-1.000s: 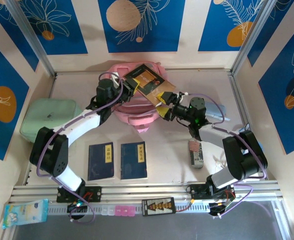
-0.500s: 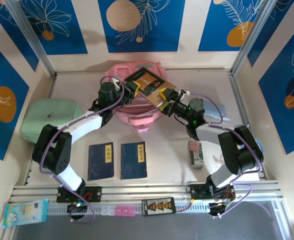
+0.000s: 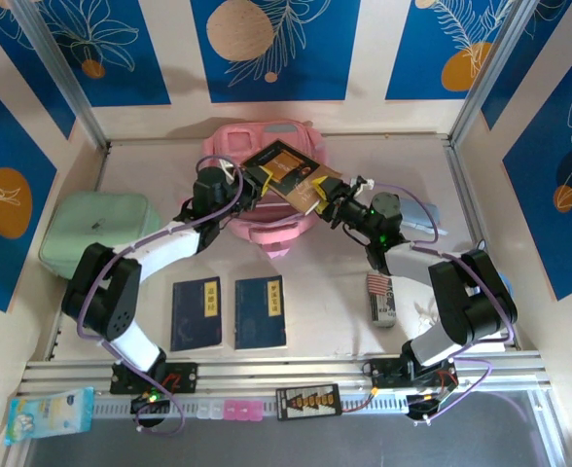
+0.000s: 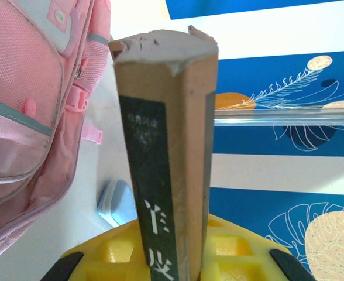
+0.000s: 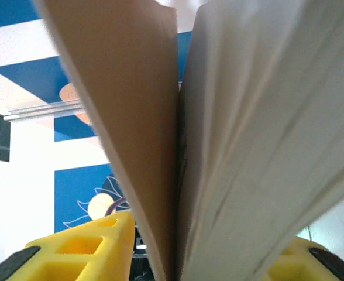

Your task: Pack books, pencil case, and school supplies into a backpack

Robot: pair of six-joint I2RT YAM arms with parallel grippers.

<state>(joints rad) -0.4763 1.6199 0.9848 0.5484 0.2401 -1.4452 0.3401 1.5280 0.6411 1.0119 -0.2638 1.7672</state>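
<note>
Your left gripper is clamped on the brown book, which hangs tilted over the pink backpack. Your right gripper has the book's other end between its jaws. They are closing but do not press it yet.

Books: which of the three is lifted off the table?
The brown-and-tan book, held by the left end effector above the pink backpack; the two dark blue books lie flat on the table.

Cream walls, blue leaf-print panels, pale tabletop.
</note>
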